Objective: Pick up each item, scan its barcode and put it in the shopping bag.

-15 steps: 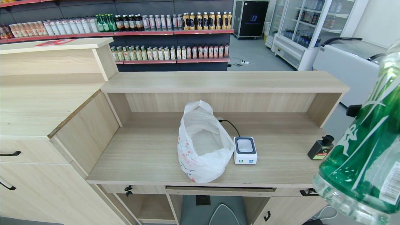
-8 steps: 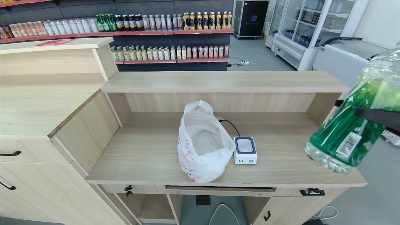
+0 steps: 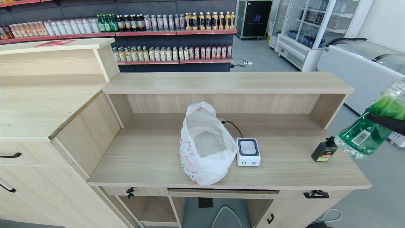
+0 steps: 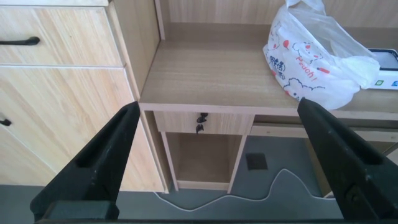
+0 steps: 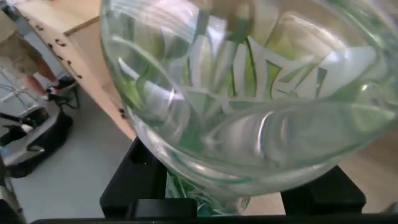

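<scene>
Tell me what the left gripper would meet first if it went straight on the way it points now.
Most likely the front edge of the counter, or the small drawer just under it, beside the shopping bag. The left gripper is open with nothing between; depth is unclear.

left gripper: black fingers spread wide, nothing between | white plastic shopping bag with red print: slumped on light wooden counter | white box-shaped scanner: just beside bag
</scene>
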Robot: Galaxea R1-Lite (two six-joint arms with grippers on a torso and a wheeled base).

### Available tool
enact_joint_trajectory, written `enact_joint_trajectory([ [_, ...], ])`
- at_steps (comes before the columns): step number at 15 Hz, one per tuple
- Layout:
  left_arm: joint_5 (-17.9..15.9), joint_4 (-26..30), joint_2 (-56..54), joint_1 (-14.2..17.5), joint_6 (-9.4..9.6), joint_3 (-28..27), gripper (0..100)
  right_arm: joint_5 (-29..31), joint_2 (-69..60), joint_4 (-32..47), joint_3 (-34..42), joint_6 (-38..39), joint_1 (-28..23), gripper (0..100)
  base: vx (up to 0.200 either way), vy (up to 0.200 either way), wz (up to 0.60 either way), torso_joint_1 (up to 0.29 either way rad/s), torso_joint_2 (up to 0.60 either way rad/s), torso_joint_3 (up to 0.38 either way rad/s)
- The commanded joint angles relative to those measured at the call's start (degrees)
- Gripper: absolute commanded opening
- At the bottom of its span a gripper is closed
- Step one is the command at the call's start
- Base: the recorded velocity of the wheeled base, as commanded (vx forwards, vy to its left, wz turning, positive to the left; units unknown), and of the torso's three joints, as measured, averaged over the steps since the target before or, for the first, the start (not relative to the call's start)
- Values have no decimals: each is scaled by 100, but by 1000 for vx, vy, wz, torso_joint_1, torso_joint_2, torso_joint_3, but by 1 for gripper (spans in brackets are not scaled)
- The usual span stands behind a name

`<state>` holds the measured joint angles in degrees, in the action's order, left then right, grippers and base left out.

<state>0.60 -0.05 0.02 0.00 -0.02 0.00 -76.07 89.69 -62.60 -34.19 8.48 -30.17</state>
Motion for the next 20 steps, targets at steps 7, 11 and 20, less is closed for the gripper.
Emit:
enact_joint_trajectory([
  [7, 2, -4, -2, 0, 2, 0, 100, 3485, 462, 1707, -483, -2176, 521, 0, 0, 0, 0, 0, 0, 0],
  [11, 2, -4, -2, 0, -6, 0, 100, 3520, 277, 1962, -492, -2782, 802, 0, 0, 0, 0, 0, 0, 0],
  [20, 2, -4, -2, 0, 2, 0, 100, 3643, -92, 2902, -641, -5357, 653, 0, 0, 0, 0, 0, 0, 0],
])
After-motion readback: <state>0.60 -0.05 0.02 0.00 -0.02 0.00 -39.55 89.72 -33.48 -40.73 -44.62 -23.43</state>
